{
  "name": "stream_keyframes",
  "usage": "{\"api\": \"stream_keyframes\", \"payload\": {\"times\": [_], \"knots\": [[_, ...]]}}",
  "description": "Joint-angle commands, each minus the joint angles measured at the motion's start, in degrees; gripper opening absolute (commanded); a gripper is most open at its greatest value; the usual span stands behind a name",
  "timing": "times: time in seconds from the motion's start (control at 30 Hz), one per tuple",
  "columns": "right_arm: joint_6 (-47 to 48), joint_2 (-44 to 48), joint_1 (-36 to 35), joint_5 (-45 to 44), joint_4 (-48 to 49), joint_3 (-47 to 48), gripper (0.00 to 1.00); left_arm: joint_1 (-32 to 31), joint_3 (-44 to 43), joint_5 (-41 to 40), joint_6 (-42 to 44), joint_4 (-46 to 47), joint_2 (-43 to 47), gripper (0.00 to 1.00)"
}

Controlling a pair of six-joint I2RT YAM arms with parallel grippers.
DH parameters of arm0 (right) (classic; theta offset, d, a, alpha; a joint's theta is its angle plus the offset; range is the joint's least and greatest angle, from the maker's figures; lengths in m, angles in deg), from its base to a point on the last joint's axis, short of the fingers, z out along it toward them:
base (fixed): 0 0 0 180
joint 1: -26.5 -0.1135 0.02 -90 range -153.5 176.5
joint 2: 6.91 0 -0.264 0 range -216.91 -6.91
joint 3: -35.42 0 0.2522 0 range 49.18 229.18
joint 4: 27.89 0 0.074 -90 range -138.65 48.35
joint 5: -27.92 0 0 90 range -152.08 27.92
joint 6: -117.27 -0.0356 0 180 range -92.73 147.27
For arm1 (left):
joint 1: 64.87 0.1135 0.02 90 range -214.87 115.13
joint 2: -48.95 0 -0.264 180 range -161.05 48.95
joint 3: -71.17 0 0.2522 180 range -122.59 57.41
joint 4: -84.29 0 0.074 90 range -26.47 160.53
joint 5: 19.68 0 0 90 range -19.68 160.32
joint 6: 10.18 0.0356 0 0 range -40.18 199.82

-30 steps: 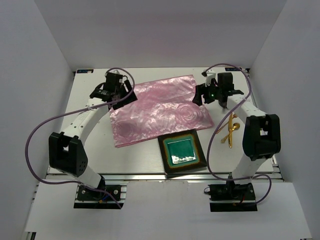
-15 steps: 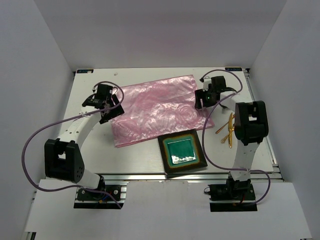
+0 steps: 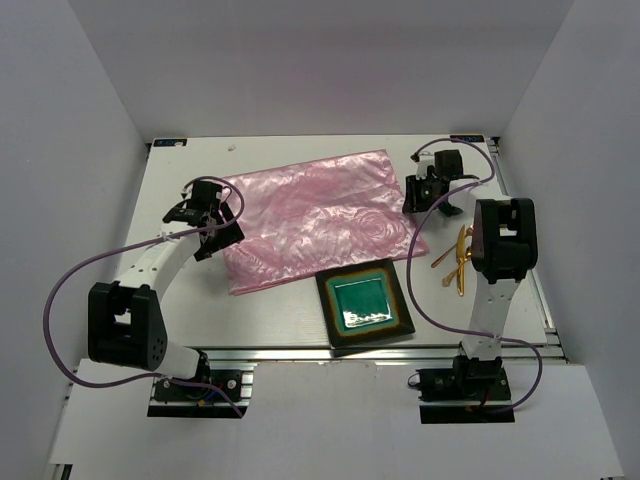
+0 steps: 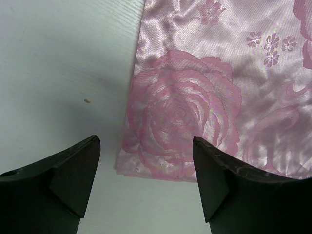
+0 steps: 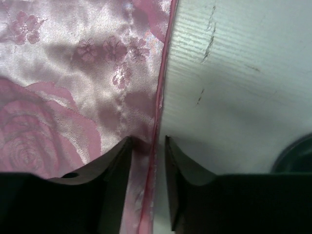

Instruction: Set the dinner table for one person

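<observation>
Pink, shiny rose-patterned fabric placemat [image 3: 315, 215] lies askew on the large white rectangular dinner table [image 3: 270, 320], which spreads beneath both arms. Left gripper [image 4: 146, 146] hangs wide open by a left-hand corner of the placemat. Right gripper [image 5: 148, 146] straddles its right hem, fingers narrow with a gap showing.

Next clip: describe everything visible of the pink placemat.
The pink placemat is a shiny, satin-looking rectangle woven with roses and small blossoms, hemmed at its edge. It lies flat but skewed on the white dinner table. The right gripper straddles its right hem, fingers close with a gap between them; the left gripper stands wide open at its left side, not gripping. The green square plate sits right at its near edge.
</observation>
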Motion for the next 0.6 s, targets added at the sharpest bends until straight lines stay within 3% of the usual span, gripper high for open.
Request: {"api": "stream_keyframes", "payload": {"times": [0.0,0.3,0.57], "knots": [[-1.3,-0.8,0.3,6.0,-3.1,-0.5,0.36,0.6,-1.1,0.7,0.8,1.5,0.0,0.86],[-3.6,2.0,0.3,6.5,-2.5,-4.8,0.10,0.9,-1.0,1.6,1.0,2.3,-1.4,0.86],[-5.8,6.5,2.3,1.1,1.8,-8.5,0.00,1.2,0.0,1.4,1.1,2.9,-1.2,0.86]]}}
